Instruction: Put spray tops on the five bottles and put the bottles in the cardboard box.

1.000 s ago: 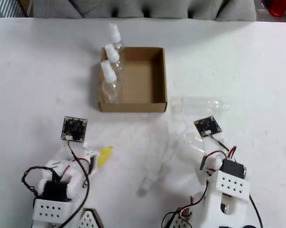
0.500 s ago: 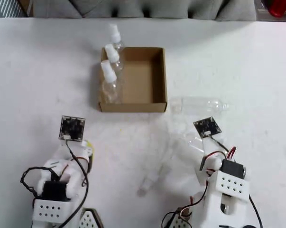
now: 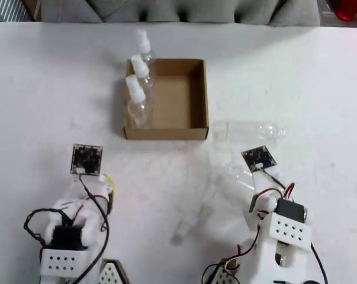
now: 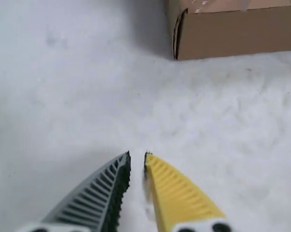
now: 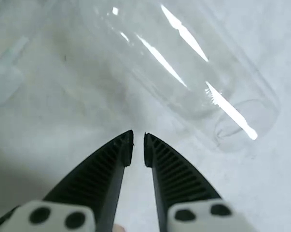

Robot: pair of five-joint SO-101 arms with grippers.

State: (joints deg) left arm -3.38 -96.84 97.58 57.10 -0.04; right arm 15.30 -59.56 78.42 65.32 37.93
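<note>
The cardboard box (image 3: 172,97) sits open at the table's far middle; its corner (image 4: 222,29) shows in the left wrist view. Three capped spray bottles stand along its left wall: one (image 3: 144,47) in the far corner, two (image 3: 140,68) (image 3: 135,100) at the wall. An uncapped clear bottle (image 3: 249,130) lies to the right of the box. Another clear bottle (image 5: 184,63) lies just ahead of my right gripper (image 5: 138,142), which is shut and empty. A loose spray top (image 5: 3,79) lies beside that bottle. My left gripper (image 4: 137,158) is shut over bare table, short of the box.
A faint spray top (image 3: 184,228) lies on the table between the two arms. The white tabletop (image 3: 296,77) spreads wide on both sides of the box. A grey sofa (image 3: 166,9) runs behind the far edge.
My left gripper's yellow finger has swung in from the side and shut, and that wrist has shifted slightly left. The right arm and the bottles have not moved.
</note>
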